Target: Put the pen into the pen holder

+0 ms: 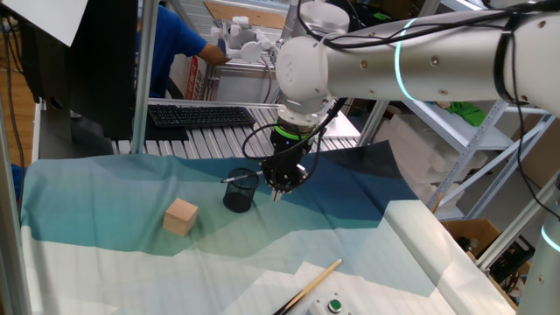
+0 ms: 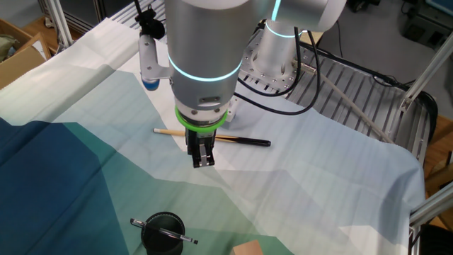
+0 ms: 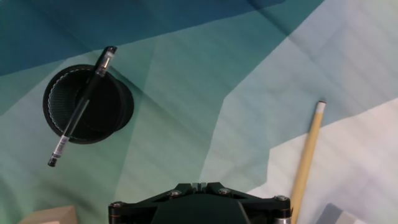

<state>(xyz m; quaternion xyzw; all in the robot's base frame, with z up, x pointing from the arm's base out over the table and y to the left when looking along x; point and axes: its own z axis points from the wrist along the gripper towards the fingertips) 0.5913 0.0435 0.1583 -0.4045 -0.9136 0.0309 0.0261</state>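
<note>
The black mesh pen holder stands upright on the teal cloth. The dark pen lies tilted across its open rim, both ends sticking out past the edge. In the hand view the pen crosses the pen holder diagonally at upper left. The other fixed view shows the pen and the pen holder at the bottom edge. My gripper hangs above the cloth just right of the pen holder, apart from it and empty. Its fingers stand close together. They show at the bottom of the hand view.
A tan wooden block sits left of and in front of the pen holder. A long tan wooden stick lies on the white cloth near the front edge, also in the hand view. A keyboard lies at the back.
</note>
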